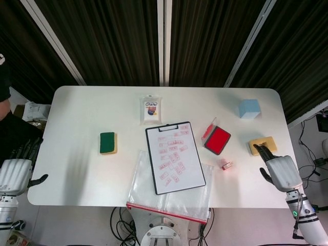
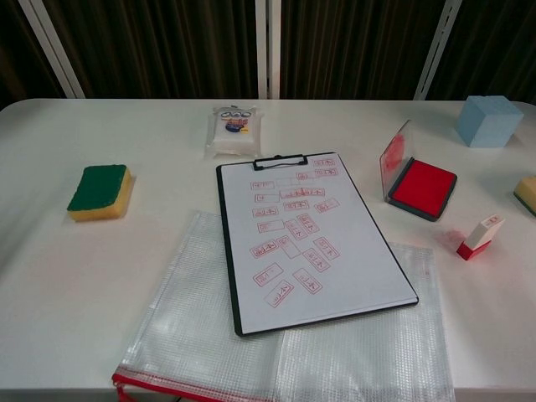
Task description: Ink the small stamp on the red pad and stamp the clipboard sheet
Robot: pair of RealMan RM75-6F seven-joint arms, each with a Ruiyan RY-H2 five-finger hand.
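The small stamp (image 1: 227,164) is seen lying on the white table (image 1: 77,113), just beside the red pad (image 1: 218,140) and near the right edge of the clipboard sheet (image 1: 174,156). It is not being held by anything. The red pad is open, with its clear lid tipped up. Many red marks can already be seen on the sheet, but which of them belong to this job cannot be told. The right hand (image 1: 277,169) is seen over the right side of the table, with nothing in it and its dark fingers (image 1: 262,150) stretched out over a yellow sponge (image 1: 265,144), apart from the stamp. The left hand (image 1: 14,171) is hung by the table's left edge, well away from everything, with nothing held and its fingers a little spread. So the job looks to be at its very start: the stamp must be picked up, pressed on the red pad, and then pressed down on the sheet.
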